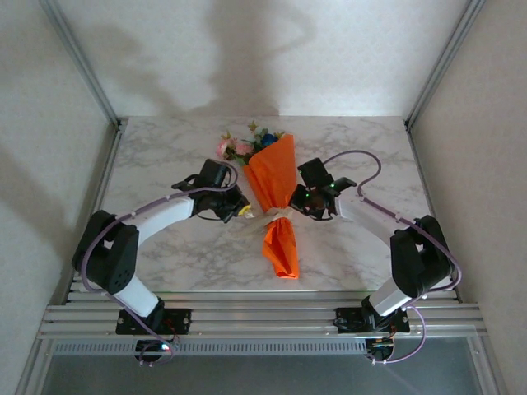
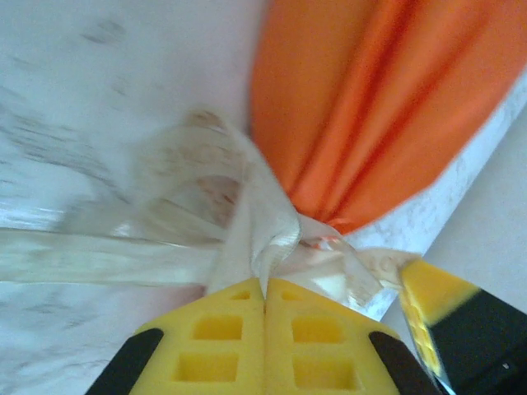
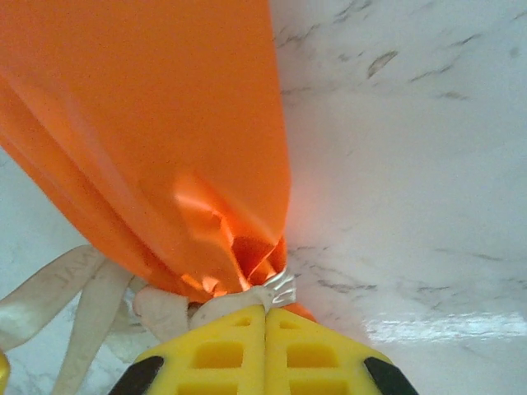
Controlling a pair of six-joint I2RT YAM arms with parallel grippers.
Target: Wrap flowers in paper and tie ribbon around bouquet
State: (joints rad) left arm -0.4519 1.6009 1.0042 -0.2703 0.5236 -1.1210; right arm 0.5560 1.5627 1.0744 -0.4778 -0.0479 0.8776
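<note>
Evidently the wrapping was done: the bouquet (image 1: 276, 185) lay on the desk (image 1: 370, 156), and my left fingers (image 2: 218, 337) and right fingers (image 3: 218, 350), flanking its waist, each clamped the ribbon (image 2: 99, 259), whose knot seemed not yet tightened.

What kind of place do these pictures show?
Likely a robot test cell, not a shop: a marble-look table boxed in by plain white walls, and metal rails at its near edge bearing the left arm and right arm.
</note>
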